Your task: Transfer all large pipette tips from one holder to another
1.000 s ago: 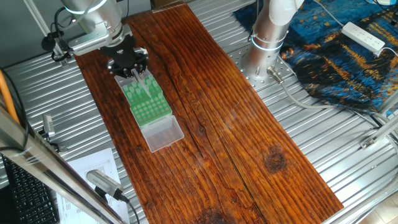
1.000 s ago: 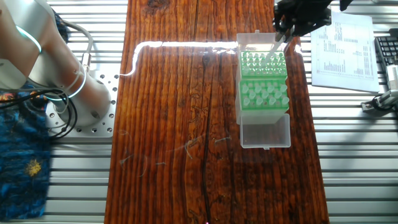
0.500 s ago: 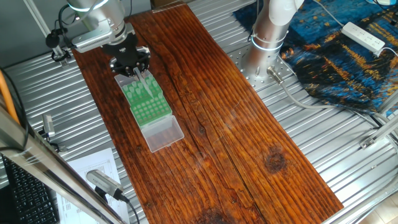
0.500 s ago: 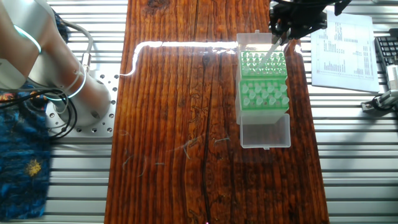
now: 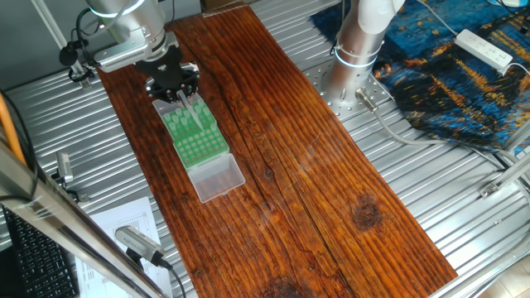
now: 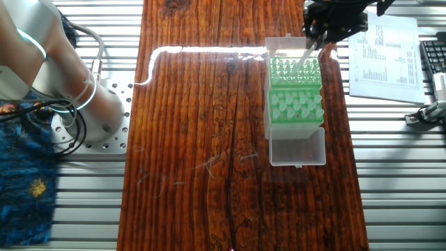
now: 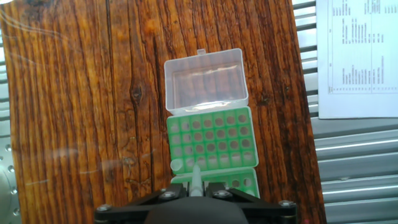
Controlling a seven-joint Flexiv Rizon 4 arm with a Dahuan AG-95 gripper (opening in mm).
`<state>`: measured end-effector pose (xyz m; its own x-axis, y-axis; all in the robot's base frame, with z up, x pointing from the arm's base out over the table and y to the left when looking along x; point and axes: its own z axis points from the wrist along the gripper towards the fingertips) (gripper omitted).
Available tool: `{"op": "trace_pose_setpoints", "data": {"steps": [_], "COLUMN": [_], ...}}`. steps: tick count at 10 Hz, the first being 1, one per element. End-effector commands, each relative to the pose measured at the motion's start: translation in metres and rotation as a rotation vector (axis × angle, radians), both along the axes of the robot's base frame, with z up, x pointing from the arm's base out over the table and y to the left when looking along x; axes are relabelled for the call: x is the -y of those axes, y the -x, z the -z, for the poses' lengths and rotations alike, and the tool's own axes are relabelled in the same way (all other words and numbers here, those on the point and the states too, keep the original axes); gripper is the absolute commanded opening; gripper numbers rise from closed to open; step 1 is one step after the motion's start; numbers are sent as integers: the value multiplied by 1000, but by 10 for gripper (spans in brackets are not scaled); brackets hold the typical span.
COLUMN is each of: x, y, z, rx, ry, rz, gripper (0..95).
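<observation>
My gripper (image 7: 196, 186) is shut on one large pipette tip (image 7: 195, 176), a translucent whitish cone that points down over the seam between two green racks. The far green rack (image 7: 209, 138) has mostly bare holes, with one tip (image 7: 177, 165) standing in its near left corner. The near green rack (image 7: 247, 182) lies mostly under my hand. In the other fixed view the gripper (image 6: 315, 42) holds the tip (image 6: 304, 58) slanted over the upper rack (image 6: 294, 70), with the second rack (image 6: 296, 106) below it. In one fixed view the gripper (image 5: 184, 96) hangs over the racks (image 5: 196, 135).
A clear hinged lid (image 7: 205, 81) lies open beyond the far rack, also seen in the fixed views (image 6: 297, 148) (image 5: 219, 179). A printed paper sheet (image 7: 357, 56) lies on the metal table to the right. The racks stand on a dark wooden board (image 6: 202, 139). The arm's base (image 5: 358, 50) stands beside the board.
My gripper has shifted slightly over the racks, still holding the tip. The racks and the lid have not moved.
</observation>
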<state>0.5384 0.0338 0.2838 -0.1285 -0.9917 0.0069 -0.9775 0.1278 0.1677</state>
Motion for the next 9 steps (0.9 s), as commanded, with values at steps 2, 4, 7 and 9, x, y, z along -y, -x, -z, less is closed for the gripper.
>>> {"op": "trace_pose_setpoints", "data": {"steps": [2, 4, 7, 9], "x": [-1, -4, -3, -2], "y": [-1, -2, -1, -1], "z": [1, 3, 5, 4], "rx": [4, 4, 3, 2], "ry": [2, 6, 3, 1], "rz": [12, 13, 7, -1], "gripper": [0, 0, 0, 0]}}
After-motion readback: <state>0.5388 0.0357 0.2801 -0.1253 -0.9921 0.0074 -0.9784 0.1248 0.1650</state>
